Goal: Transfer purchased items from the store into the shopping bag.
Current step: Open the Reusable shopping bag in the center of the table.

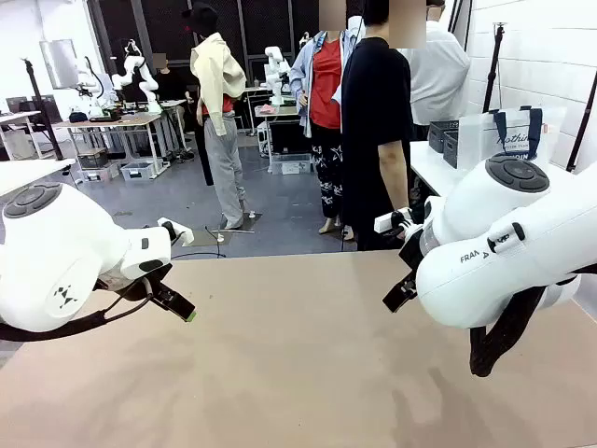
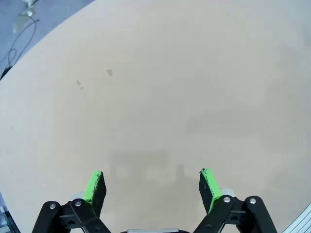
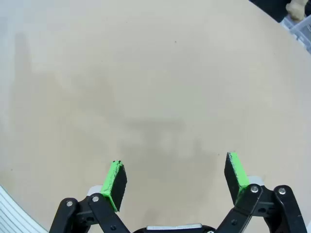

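Left wrist view looks straight down on the left gripper, a black two-finger pincer with bright green pads. Its jaws stand wide apart with nothing between them. Below it lies the smooth tan tabletop, where the gripper's faint shadow falls just ahead of the fingers, and two tiny pale specks sit farther off toward the table's curved edge.

From the right wrist camera, the right gripper is spread just as wide and also holds nothing. It hangs above a bare part of the same tan surface, with a soft grey shadow ahead of it.

From the front, the bulky white left arm comes in low at one side and the bulky white right arm at the other. Both grippers hover above the far half of the table, well apart from each other.

At the far edge stands a person in a black T-shirt, one arm hanging down. Just behind are a person in a red top with a blue shirt and a person in a white shirt.

Beyond the right arm, off the shared table, the tall clear plastic shopping bag with navy blue handles stands on a white side table. A dark grey plastic basket sits just beside the bag. Neither is near a gripper.
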You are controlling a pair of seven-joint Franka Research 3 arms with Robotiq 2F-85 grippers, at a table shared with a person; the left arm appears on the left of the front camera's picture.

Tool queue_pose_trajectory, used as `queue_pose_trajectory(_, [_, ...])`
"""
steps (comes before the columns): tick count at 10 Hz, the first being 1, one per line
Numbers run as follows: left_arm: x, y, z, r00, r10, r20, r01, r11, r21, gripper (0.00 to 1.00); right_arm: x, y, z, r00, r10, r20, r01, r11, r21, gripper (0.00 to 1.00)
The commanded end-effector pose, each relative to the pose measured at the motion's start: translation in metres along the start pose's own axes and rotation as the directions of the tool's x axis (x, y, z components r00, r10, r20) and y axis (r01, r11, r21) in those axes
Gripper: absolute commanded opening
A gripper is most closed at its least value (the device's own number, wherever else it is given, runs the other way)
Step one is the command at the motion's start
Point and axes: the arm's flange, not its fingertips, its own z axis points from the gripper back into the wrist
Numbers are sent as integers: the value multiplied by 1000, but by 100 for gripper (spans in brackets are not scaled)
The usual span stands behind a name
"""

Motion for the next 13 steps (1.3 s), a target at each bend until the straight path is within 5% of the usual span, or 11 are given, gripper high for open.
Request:
queue_pose_trajectory(1, [0, 0, 0, 1000, 0, 0, 0, 1000, 0, 100, 0, 0, 0, 1000, 0, 0, 0, 1000, 0, 100])
queue_pose_trajectory(13, [0, 0, 0, 1000, 0, 0, 0, 1000, 0, 100, 0, 0, 0, 1000, 0, 0, 0, 1000, 0, 100])
